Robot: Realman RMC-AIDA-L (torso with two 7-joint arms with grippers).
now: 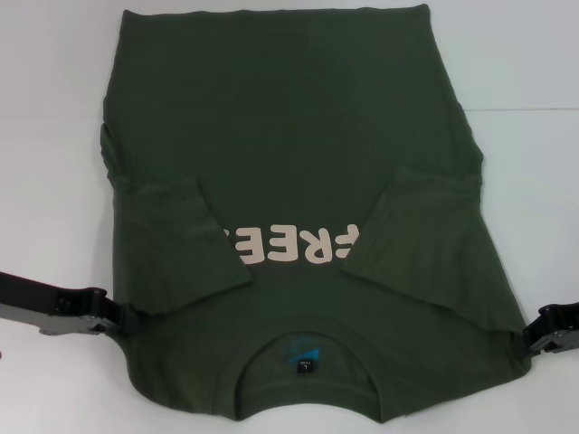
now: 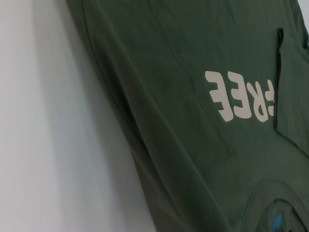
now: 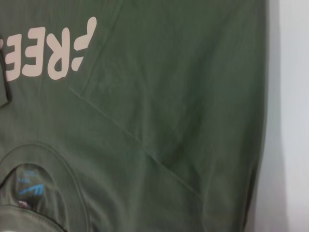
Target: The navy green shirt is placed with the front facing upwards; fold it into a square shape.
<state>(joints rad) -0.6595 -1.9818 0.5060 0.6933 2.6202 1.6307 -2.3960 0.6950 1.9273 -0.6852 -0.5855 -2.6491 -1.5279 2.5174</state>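
The navy green shirt (image 1: 289, 136) lies flat on the white table, front up, its collar (image 1: 303, 348) and blue neck label (image 1: 306, 364) nearest me. Both short sleeves are folded inward over the chest, one (image 1: 176, 244) on the left and one (image 1: 425, 244) on the right, the right one covering the end of the pink "FREE" lettering (image 1: 289, 244). My left gripper (image 1: 116, 316) sits at the shirt's left shoulder edge and my right gripper (image 1: 532, 339) at the right shoulder edge. The wrist views show only the shirt (image 2: 183, 72) (image 3: 183, 72), its lettering (image 2: 241, 96) (image 3: 48, 53) and the white table beside it.
White table (image 1: 54, 136) surrounds the shirt on the left, the right and the far side. The shirt's hem reaches almost to the far edge of the head view.
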